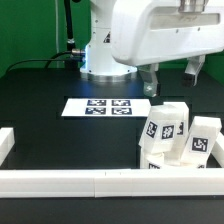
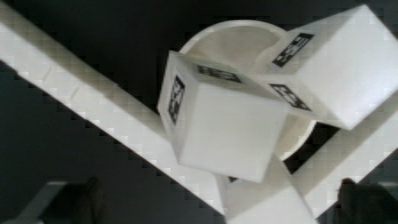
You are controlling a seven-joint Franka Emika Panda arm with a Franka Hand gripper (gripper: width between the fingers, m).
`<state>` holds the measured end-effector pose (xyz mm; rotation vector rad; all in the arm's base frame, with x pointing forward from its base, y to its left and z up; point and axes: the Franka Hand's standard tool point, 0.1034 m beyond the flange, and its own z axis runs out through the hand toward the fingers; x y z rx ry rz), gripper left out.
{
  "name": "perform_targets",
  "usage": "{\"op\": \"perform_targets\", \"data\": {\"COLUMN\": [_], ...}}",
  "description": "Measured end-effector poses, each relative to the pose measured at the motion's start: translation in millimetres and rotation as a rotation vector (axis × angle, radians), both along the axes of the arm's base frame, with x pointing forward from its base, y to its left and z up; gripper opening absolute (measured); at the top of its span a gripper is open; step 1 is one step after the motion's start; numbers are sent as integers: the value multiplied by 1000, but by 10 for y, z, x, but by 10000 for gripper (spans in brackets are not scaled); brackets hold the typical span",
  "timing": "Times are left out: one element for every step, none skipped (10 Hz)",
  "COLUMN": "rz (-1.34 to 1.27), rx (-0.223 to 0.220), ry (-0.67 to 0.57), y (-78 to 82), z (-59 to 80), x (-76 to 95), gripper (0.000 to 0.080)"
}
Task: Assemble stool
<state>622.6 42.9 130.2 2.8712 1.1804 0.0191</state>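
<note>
Stool parts: white pieces put together as an upturned stool in the corner of the white rail blocks, on the exterior view's right.
Legs: two blocky tagged legs show plainly in the exterior view, one leaning beside the other; a third I cannot pick out for sure.
Seat: the round disc seat lies under the legs in the wrist view, the legs splayed up from it, set in their sockets.
Progress: by my judgement the legs are already set in the seat; at most a leg still needs screwing tight.
Jaws: the gripper hangs above and behind the stool, fingers spread wide, holding nothing.
Marker board: flat tagged sheet on the black bench, well apart from the stool.
</note>
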Motion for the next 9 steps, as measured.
{"op": "perform_targets", "data": {"rz": [41, 117, 207, 399, 512, 635, 680, 706, 785], "rx": [-3, -10, -18, -48, -68, -94, -98, -103, -115], "ry": [1, 4, 4, -13, -3, -8, -4, 0, 8], "y": [-13, -26, -38, -55, -38, -29, -50, -69, -90], "z": [0, -1, -2, -11, -40, -44, -44, -46, -46], "x": [1, 1, 7, 40, 40, 63, 64, 65, 66], "gripper": [649, 649, 649, 649, 649, 649, 649, 649, 649]}}
